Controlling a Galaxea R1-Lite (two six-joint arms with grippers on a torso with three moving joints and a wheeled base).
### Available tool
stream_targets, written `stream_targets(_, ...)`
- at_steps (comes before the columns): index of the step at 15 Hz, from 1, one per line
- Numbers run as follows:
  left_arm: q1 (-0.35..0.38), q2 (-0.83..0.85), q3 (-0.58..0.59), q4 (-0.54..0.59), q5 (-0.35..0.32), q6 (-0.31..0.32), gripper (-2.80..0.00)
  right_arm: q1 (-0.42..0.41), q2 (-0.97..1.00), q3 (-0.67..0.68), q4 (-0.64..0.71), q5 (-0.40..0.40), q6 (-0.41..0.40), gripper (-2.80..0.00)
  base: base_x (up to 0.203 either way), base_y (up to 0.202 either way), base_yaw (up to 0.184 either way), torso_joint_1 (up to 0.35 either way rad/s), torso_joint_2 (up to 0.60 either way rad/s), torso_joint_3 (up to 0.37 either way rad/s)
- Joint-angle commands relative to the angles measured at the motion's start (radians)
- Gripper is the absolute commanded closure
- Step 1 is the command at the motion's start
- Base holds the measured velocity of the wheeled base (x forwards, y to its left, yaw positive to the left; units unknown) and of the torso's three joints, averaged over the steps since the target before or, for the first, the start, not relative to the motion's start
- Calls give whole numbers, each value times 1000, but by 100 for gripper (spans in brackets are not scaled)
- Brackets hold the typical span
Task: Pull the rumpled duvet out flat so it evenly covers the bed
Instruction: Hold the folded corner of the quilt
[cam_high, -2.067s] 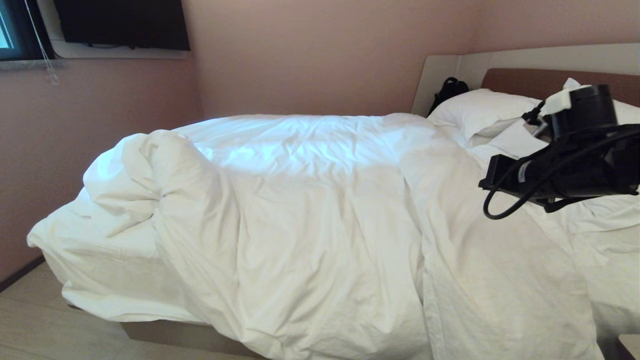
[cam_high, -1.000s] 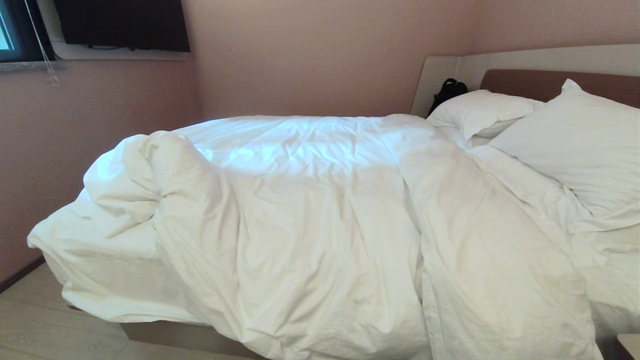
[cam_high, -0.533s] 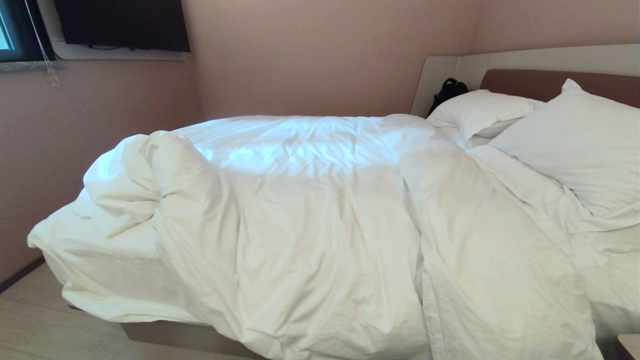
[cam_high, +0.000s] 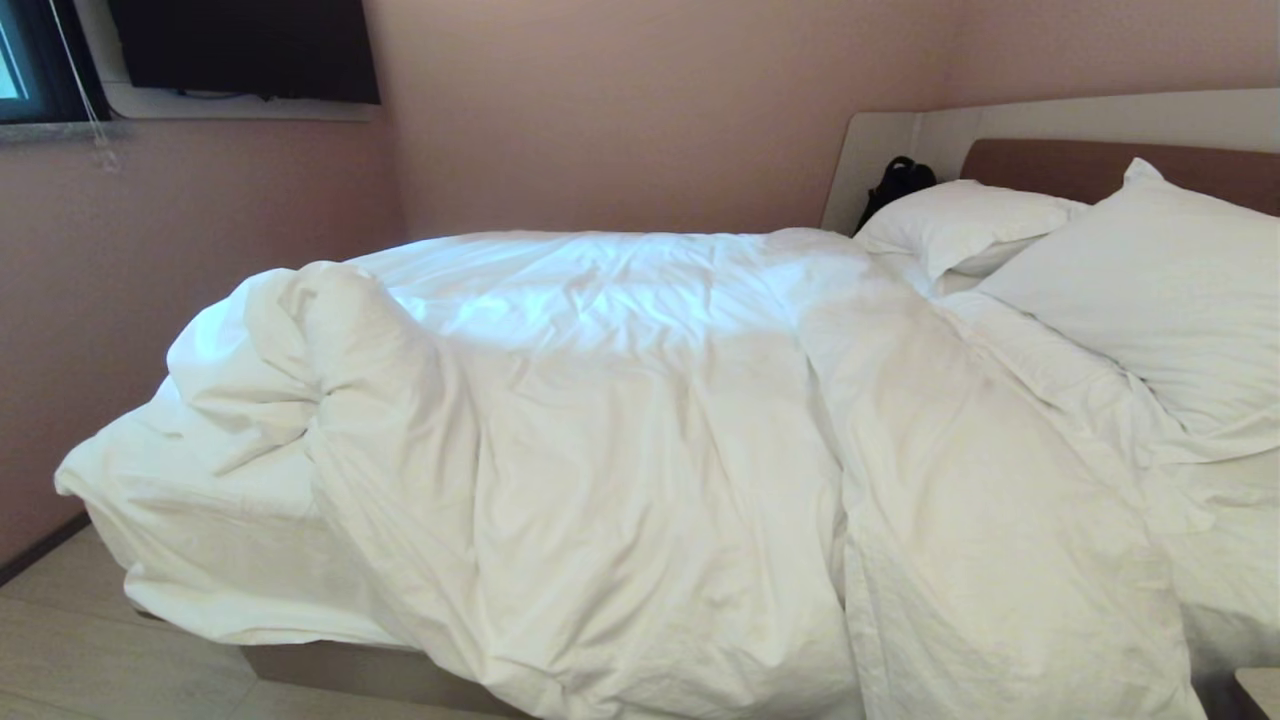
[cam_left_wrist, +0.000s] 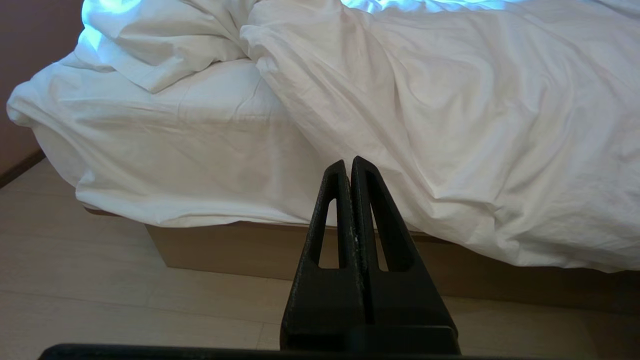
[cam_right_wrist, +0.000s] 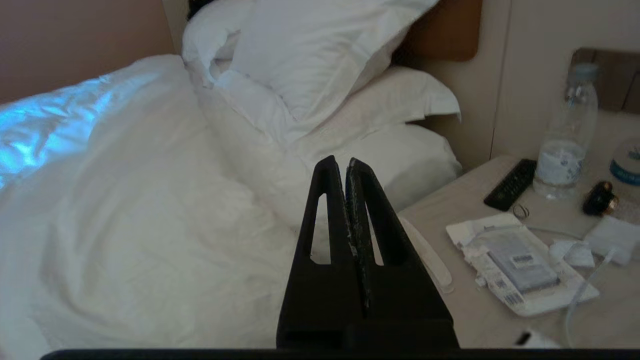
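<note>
The white duvet (cam_high: 640, 450) lies creased over most of the bed (cam_high: 380, 672). Its foot-end corner is bunched and folded back (cam_high: 290, 340), baring the mattress sheet (cam_high: 200, 520) there. Its near edge hangs over the bed's side (cam_left_wrist: 500, 210). Neither arm shows in the head view. My left gripper (cam_left_wrist: 348, 162) is shut and empty, hanging low beside the bed over the floor. My right gripper (cam_right_wrist: 340, 162) is also shut and empty, held above the gap between the duvet (cam_right_wrist: 125, 210) and the bedside table.
White pillows (cam_high: 1150, 290) lean on the brown headboard (cam_high: 1060, 165), with a black bag (cam_high: 897, 180) in the corner behind them. The bedside table (cam_right_wrist: 500, 320) carries a water bottle (cam_right_wrist: 565, 140), a remote (cam_right_wrist: 511, 184) and packets. A pink wall runs along the bed's far side.
Two seconds ago my right arm hung in the head view over the pillows. It has since left that view. The duvet has not moved.
</note>
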Motion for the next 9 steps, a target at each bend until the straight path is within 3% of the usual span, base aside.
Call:
stream_targets(1, 0, 0, 0, 0, 0, 0, 0, -14, 7, 30, 30, -51, 16, 0, 0, 0, 0, 0, 0, 0)
stream_targets(5, 0, 1, 0, 0, 0, 0, 0, -15, 3, 139, -6, -53, 20, 0, 0, 0, 0, 0, 0, 0)
stream_targets(9, 0, 0, 0, 0, 0, 0, 0, 5, 1, 203, -202, 106, 16, 0, 0, 0, 0, 0, 0, 0)
